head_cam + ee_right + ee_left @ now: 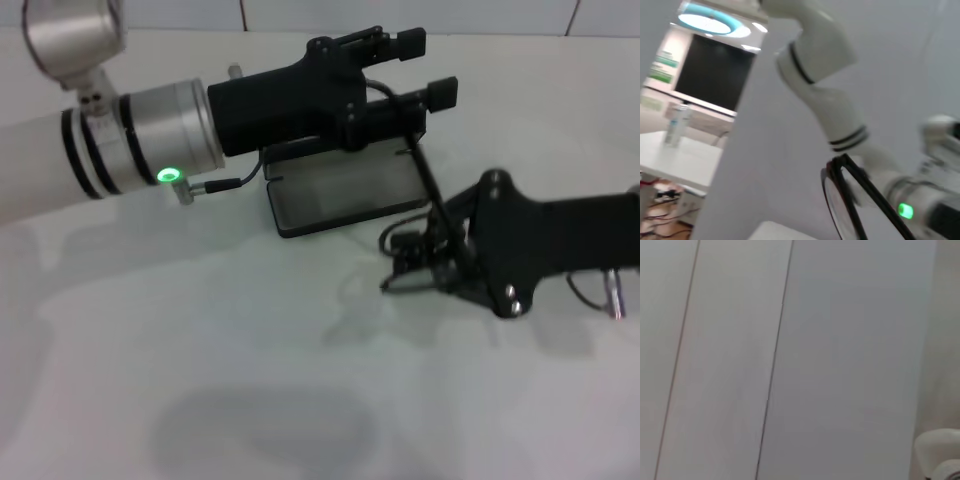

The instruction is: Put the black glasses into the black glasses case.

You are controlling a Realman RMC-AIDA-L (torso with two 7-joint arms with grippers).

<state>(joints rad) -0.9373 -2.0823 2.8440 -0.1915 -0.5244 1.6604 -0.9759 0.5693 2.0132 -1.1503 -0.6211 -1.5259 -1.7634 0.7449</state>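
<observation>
The right gripper [425, 262] is clamped on the glasses [432, 215], holding them just off the case's [345, 190] right end. One temple arm slants up toward the case's far right corner. The case lies open, its long axis running left to right, so the move in is leftward, and the right arm is the nearer.

The left gripper [425, 68] hovers over the case's back edge, fingers apart.

The right wrist view shows the glasses' [850, 200] lens and frame close up; the head view shows them dark against the gripper.

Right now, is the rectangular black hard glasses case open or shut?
Open: the black glasses case shows its grey lining, nothing visible inside; the black wire glasses sit in the right gripper.
</observation>
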